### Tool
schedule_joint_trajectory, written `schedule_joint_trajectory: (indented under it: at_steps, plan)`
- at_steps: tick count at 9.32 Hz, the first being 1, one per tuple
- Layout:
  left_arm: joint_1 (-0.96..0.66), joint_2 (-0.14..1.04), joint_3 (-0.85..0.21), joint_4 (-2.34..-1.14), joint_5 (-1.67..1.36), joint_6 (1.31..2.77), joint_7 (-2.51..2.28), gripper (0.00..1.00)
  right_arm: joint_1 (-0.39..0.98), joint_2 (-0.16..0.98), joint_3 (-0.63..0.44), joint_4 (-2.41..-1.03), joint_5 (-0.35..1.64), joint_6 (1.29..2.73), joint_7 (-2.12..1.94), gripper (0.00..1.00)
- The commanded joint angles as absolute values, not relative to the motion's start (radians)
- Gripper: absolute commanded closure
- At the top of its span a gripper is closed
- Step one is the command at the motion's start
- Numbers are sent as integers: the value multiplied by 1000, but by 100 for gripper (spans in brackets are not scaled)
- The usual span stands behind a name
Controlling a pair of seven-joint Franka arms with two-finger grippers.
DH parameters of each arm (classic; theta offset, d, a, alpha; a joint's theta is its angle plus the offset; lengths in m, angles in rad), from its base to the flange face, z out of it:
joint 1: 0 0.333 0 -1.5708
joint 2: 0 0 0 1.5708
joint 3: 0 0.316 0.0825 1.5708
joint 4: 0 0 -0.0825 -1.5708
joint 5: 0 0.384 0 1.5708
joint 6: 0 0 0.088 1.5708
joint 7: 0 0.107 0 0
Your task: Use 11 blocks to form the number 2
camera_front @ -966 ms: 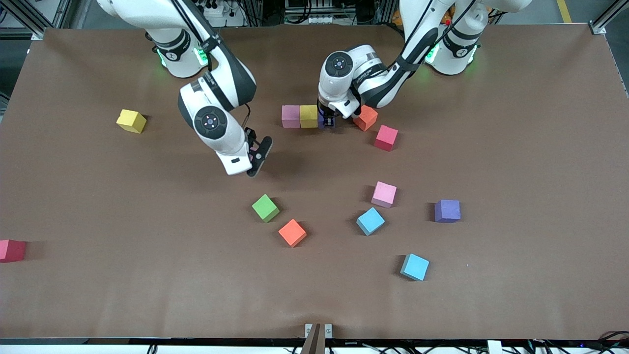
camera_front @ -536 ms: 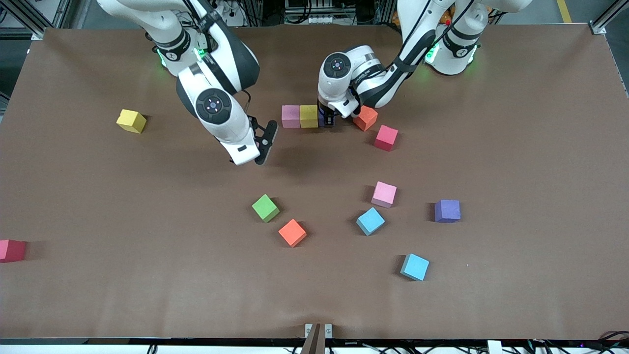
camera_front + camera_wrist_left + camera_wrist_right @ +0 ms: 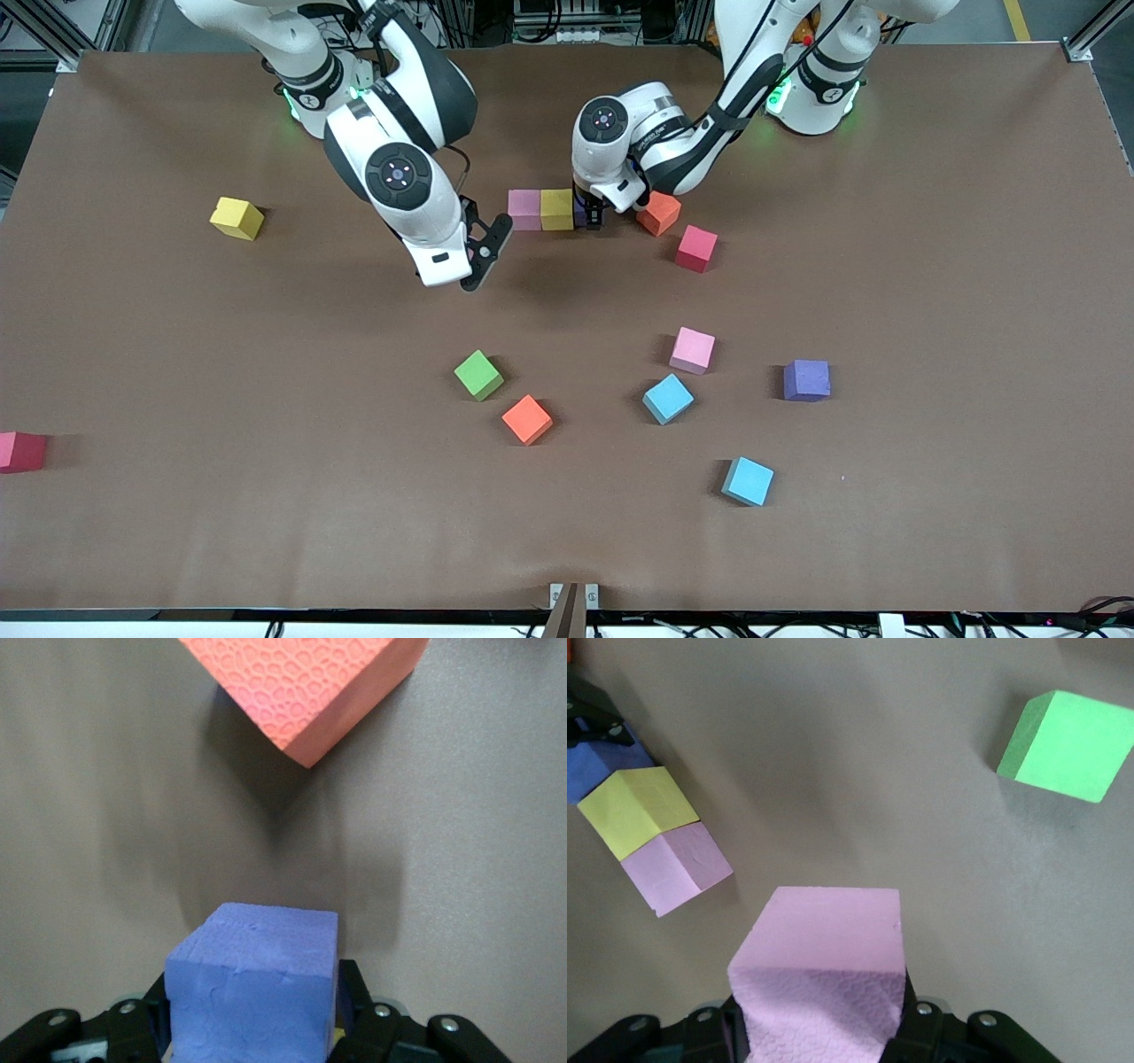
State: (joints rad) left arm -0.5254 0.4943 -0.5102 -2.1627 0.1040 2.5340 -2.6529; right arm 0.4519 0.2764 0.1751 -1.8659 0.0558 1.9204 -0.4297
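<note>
Front view: left arm bent low; right arm raised.

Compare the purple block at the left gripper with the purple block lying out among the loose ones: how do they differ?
The purple block at the left gripper sits between open fingers, ending a row beside the yellow block. The loose purple block lies alone, nearer the front camera, touching nothing. Both are same-coloured cubes resting on the table.

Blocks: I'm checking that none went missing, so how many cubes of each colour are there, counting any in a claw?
Pink: 3
Yellow: 2
Purple: 2
Orange: 2
Light blue: 2
Green: 1
Red: 2
Total: 14
</note>
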Motion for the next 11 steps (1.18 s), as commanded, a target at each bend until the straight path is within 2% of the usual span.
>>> schedule_joint_trajectory:
  at_steps: [1, 7, 9, 11]
  plan:
    - [-531, 450, -508, -2155, 124, 2470, -2680, 25, 440, 302, 183, -1853, 38, 1939, -396, 100]
    - [-528, 358, -526, -2151, 110, 2361, -2680, 25, 440, 319, 183, -1856, 49, 1967, -166, 100]
    - [-517, 304, -567, -2151, 97, 2298, -2683, 25, 440, 324, 183, -1856, 49, 1979, -71, 100]
    - [-494, 275, -565, -2129, 97, 2228, -2652, 25, 440, 333, 183, -1856, 54, 1996, -45, 100]
